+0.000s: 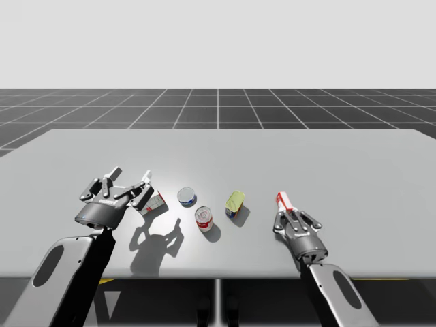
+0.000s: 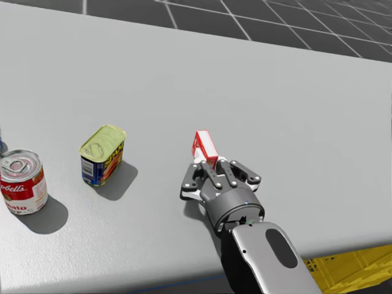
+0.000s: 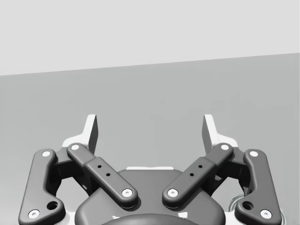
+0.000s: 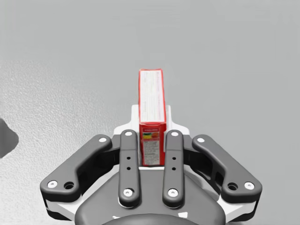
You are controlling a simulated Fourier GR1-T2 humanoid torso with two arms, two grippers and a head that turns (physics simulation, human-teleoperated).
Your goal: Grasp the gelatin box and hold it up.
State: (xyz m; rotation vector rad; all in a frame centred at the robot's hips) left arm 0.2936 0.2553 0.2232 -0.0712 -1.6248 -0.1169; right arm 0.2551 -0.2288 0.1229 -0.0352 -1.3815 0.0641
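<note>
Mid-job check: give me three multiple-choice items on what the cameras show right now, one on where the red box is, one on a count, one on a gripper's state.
1. Where is the red box?
A) stacked on a can
B) between the right gripper's fingers
C) lying loose, apart from both grippers

2. How many cans stand between my grippers?
A) one
B) five
C) three

3. The left gripper is:
A) open, with nothing between its fingers
B) shut on a can
C) shut on the red box

Answers:
1 B: the right wrist view shows both fingers pressed against its sides.
2 C: the high view shows a blue can, a red and white can and a yellow-topped tin.
3 A: the left wrist view shows its fingers wide apart.
</note>
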